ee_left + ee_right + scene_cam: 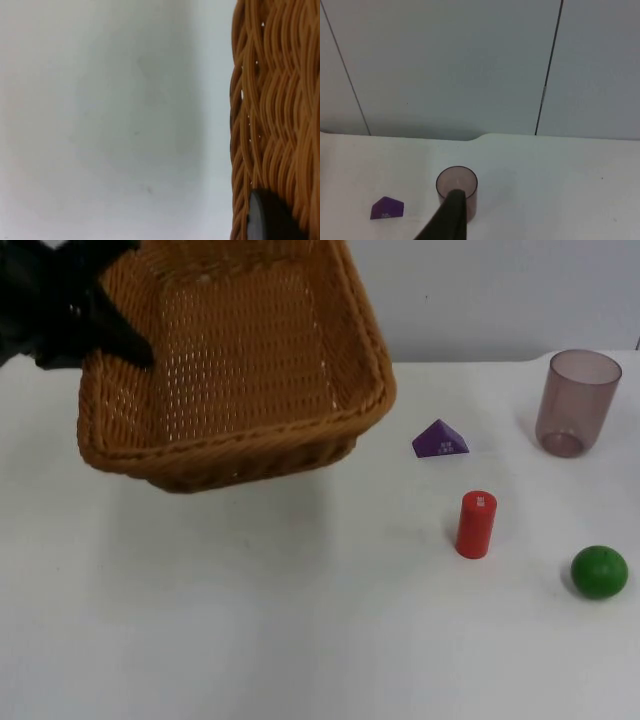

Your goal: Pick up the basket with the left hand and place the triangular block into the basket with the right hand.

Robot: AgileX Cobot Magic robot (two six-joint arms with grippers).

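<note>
Currently the left gripper (125, 345) is clamped on the left rim of the wicker basket (250, 360), which hangs tilted above the table (250, 620) near its far left edge, casting a shadow on the surface below; in the left wrist view the woven wall (272, 110) stands beside one black fingertip (267, 217). The purple triangular block (441, 440) rests on the table just beside the basket's right corner, apart from it, with a translucent cup (577, 400) toward the far right edge, a red cylinder (477, 524) nearer the front, and a green ball (599, 571) near the right edge. The right wrist view shows the block (387, 208) and the cup (457, 190) ahead of a black fingertip (451, 217) of the right gripper; whether that gripper's fingers are parted or closed cannot be determined. The lift appears complete, so the step in hand is judged to be the right arm's approach to the block. For a sound grasp, descend from above with the jaws wide, aligned across the two flat triangular end faces rather than the sloped sides, since pads on a slope are likely to squeeze the block out. Keep clear of the cup and cylinder. The left arm should level the basket and hold it steady, opening upward.
</note>
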